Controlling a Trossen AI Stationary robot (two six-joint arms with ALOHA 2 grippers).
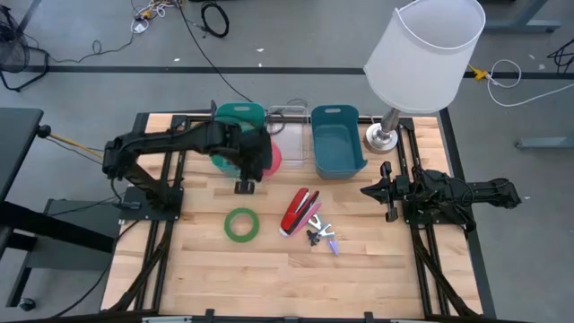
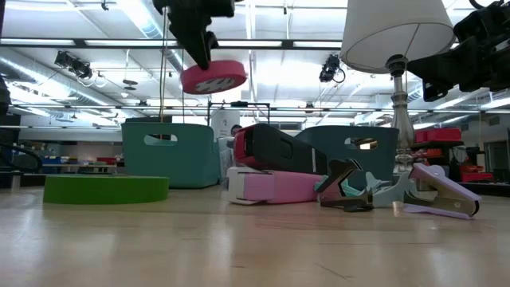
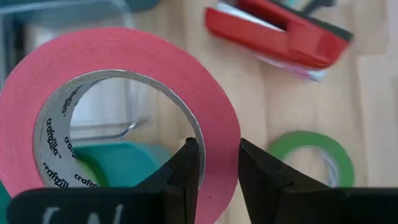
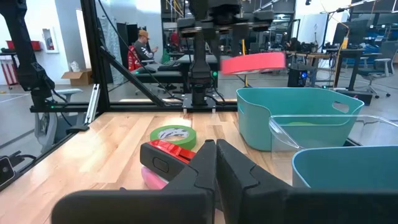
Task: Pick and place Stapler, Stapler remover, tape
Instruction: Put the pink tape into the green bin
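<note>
Left gripper (image 3: pixel 214 171): jaws clamp pink tape roll (image 3: pixel 124 81), aloft at 11 o'clock.
Right gripper (image 4: pixel 214 163): closed, empty.
Remaining: red and pink staplers, staple removers (image 1: pixel 321 236), green tape (image 1: pixel 241 224).

The table (image 1: pixel 269 269) carries three rolls of tape: a green roll (image 1: pixel 241 224) lying flat, another green roll in the left teal bin and a pink roll (image 1: pixel 269 160) (this one raised above the wood). There are two staplers, one red and one pink, and three staple removers (image 1: pixel 323 238). Three bins stand in a row: two teal bins (image 1: pixel 336 139) (image 1: pixel 239 115) and one clear bin (image 1: pixel 291 135). One lamp (image 1: pixel 421 54) stands at the right.
</note>
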